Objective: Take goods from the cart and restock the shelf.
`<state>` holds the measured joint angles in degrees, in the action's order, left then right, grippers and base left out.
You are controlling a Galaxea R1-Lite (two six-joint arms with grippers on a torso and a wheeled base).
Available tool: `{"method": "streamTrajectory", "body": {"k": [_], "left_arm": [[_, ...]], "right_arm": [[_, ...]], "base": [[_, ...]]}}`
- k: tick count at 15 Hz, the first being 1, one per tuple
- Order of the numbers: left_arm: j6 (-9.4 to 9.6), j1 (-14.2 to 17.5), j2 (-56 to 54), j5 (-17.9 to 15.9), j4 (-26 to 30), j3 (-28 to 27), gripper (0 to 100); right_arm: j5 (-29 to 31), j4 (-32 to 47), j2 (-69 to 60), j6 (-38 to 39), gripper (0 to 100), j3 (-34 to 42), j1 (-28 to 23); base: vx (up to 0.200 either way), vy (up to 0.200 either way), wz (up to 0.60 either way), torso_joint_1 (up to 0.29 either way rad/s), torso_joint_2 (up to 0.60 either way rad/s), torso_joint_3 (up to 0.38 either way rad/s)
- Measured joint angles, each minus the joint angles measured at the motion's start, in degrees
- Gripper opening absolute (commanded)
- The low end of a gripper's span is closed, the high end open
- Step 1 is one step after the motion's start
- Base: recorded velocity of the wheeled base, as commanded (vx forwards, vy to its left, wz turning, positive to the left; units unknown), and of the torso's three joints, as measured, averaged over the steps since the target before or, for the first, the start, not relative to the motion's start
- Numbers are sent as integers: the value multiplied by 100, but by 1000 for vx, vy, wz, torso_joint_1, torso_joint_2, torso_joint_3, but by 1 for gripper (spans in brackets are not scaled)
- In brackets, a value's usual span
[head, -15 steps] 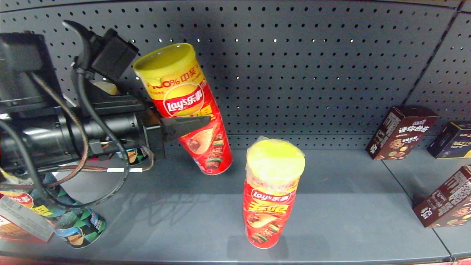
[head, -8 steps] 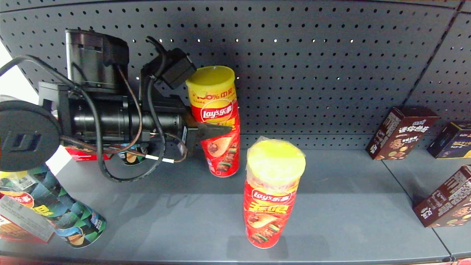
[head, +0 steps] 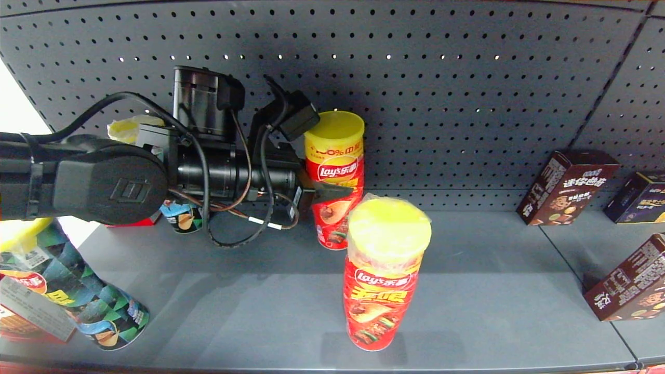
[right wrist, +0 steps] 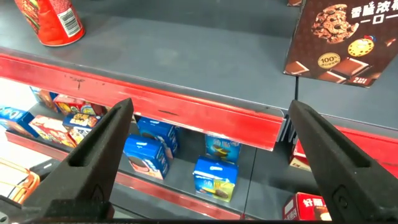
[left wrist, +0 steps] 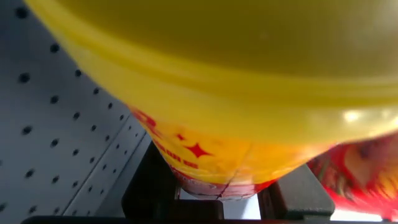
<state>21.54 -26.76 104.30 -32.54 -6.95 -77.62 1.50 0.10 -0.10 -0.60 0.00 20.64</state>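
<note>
Red cardboard crisp tube with a yellow lid [head: 335,171]: our left gripper [head: 332,190] is clamped on it around the middle, one dark finger [head: 332,191] crossing the front of the label. In the left wrist view the yellow lid [left wrist: 249,74] looms close, with a finger [left wrist: 149,186] on either side of the body below it. The tube is upright. Whether its base touches the grey metal shelf [head: 493,301] we cannot tell.

Our landmark is the second red crisp tube [head: 384,275], whose yellow lid is wrapped in clear film. It stands free on the shelf. The held tube is just behind it and slightly to its left, close to the grey perforated back panel [head: 441,104]. That makes two red tubes.

We count two teal-patterned tubes to the left of the landmark: one [head: 98,311] near the front edge, one [head: 179,218] farther back and mostly hidden by the arm.

Well to the landmark's right we count three dark brown cardboard boxes: two [head: 566,187] [head: 636,197] at the back, one [head: 631,280] nearer the front.

Our right gripper [right wrist: 214,155] hangs with its fingers spread wide and nothing between them, on the near side of the red shelf edge [right wrist: 186,99]. Beyond it we see one red tube's base [right wrist: 53,22] and one brown box [right wrist: 342,37].
</note>
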Motion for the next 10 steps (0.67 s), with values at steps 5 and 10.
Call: {"method": "streamTrajectory", "body": {"k": [5, 10], "left_arm": [[84, -28, 355, 2, -7, -367, 0], [123, -52, 573, 5, -30, -482, 0]], "right_arm": [[0, 0, 2, 0, 100, 0, 0], [0, 0, 2, 0, 100, 0, 0]], "base": [[0, 0, 0, 0, 0, 0], [0, 0, 0, 0, 0, 0]]}}
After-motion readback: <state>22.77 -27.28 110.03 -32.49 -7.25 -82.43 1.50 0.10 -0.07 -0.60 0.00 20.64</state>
